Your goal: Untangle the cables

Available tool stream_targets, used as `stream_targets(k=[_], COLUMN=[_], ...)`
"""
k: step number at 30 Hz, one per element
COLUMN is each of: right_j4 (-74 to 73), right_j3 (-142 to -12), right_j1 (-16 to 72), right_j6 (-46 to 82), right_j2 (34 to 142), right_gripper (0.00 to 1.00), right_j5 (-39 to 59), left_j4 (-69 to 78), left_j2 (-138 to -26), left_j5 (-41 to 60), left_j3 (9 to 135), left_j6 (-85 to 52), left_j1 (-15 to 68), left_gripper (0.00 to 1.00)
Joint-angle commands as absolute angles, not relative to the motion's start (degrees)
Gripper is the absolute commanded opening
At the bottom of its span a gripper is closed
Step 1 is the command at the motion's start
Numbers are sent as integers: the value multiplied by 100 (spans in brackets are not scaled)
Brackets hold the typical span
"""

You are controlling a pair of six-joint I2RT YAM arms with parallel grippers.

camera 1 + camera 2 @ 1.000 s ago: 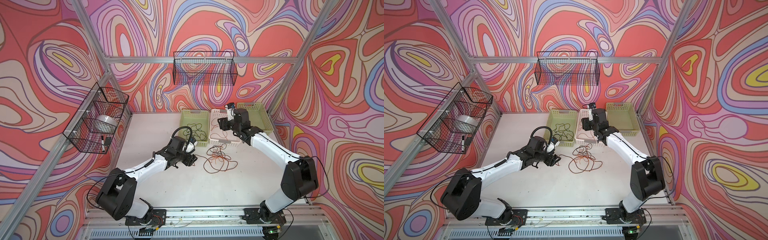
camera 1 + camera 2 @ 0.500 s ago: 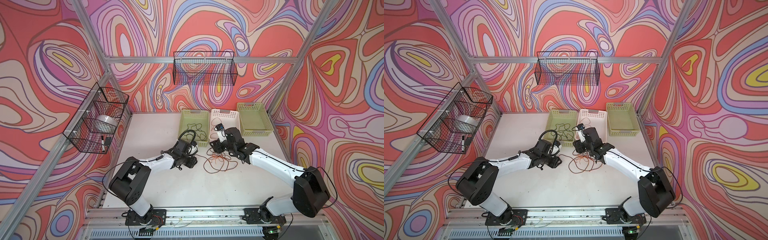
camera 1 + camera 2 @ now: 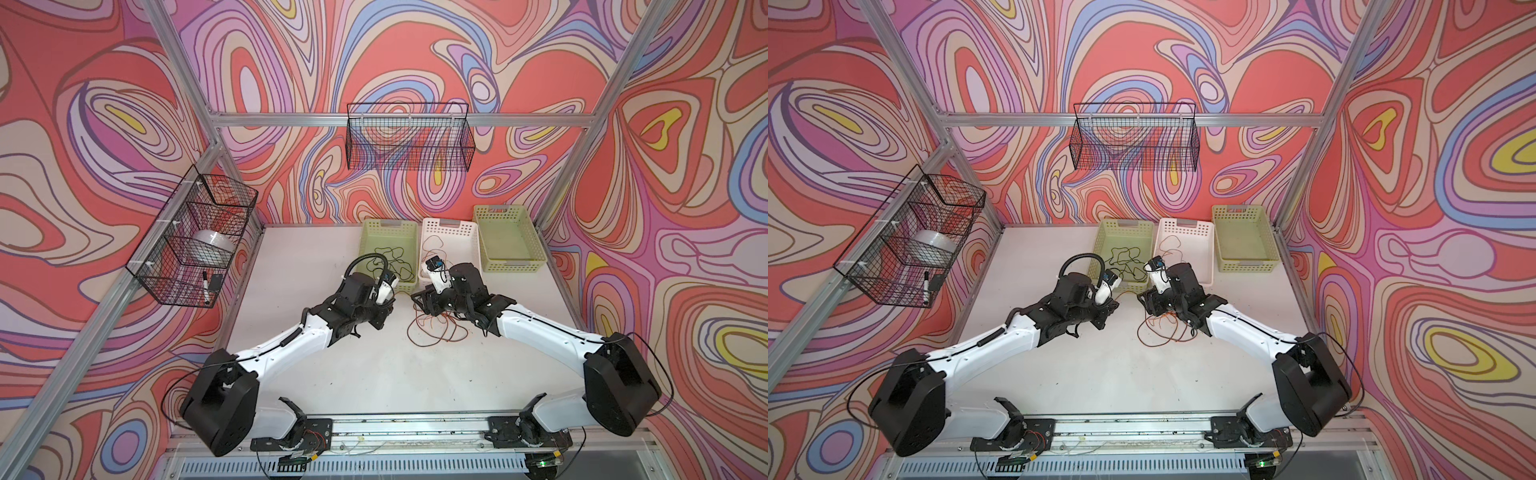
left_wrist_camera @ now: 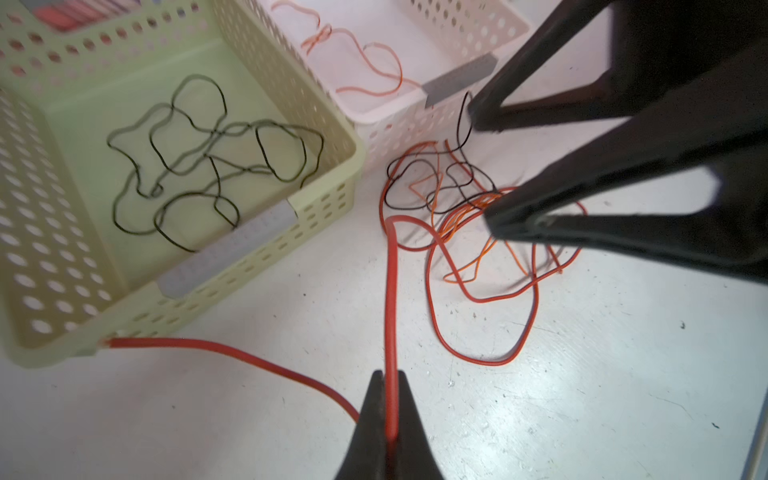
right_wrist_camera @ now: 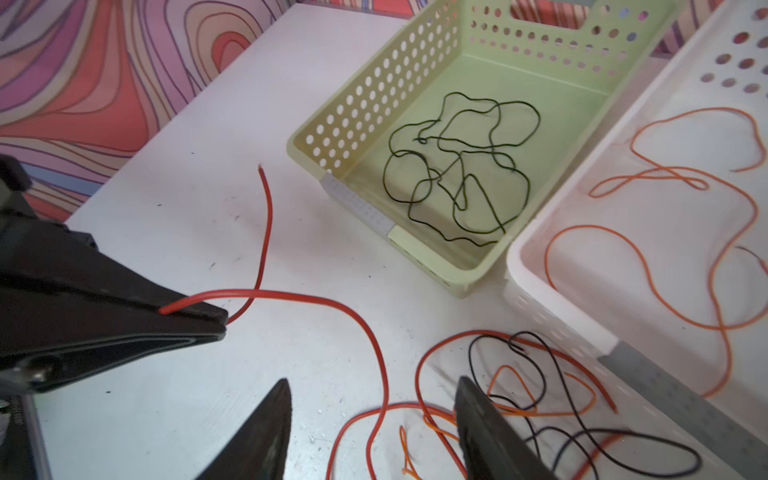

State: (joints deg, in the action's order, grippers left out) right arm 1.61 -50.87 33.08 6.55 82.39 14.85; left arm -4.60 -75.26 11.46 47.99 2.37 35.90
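Note:
A tangle of red, orange and black cables (image 3: 436,328) (image 3: 1163,328) lies on the white table in front of the baskets. My left gripper (image 4: 390,374) (image 3: 386,309) is shut on the red cable (image 4: 390,311), which runs from its jaws into the tangle. The red cable's loose end lies by the green basket (image 4: 324,195). My right gripper (image 5: 372,380) (image 3: 417,301) stands open just above the tangle's edge, with red cable loops on the table between its fingers. A black cable (image 5: 494,153) lies in the green basket. An orange cable (image 5: 582,227) lies in the white basket (image 5: 552,307).
A second green basket (image 3: 505,266) stands at the back right. A wire basket (image 3: 166,266) with a tape roll and a marker hangs on the left wall. Another wire basket (image 3: 409,166) hangs on the back wall. Aluminium frame posts stand at the corners.
My left gripper has shut on the red cable. My right arm has come down from over the white basket to the tangle, its jaws still open.

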Motion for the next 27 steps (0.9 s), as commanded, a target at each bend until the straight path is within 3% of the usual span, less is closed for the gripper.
stream_targets(k=[1,6,12,22,27], right_j4=[-579,-1117,-1330,-1944,-2149], right_j3=[-4985,-5078,-5028,-4807,-4719], right_j1=[3331,3331,3331,3331,3331], right_j6=[783,1165,1508,1996,2077], right_j2=[8340,8734,9166,9255,9029], right_gripper=[64,63,57,22,21], right_j5=[2292,2571,2162,2546,2780], left_j4=[-772,-366,-426,-1029,-1162], left_j2=[-7152,-6687,-6417,-6607,-6653], left_j5=[1090,1116,1263,873,800], left_j3=[5013,5051,5501,6936,7477], left_j6=[752,858,1149,1837,2024], left_j1=[3664,3683,3683,3676,3561], left_gripper=[0,0,0,0,0])
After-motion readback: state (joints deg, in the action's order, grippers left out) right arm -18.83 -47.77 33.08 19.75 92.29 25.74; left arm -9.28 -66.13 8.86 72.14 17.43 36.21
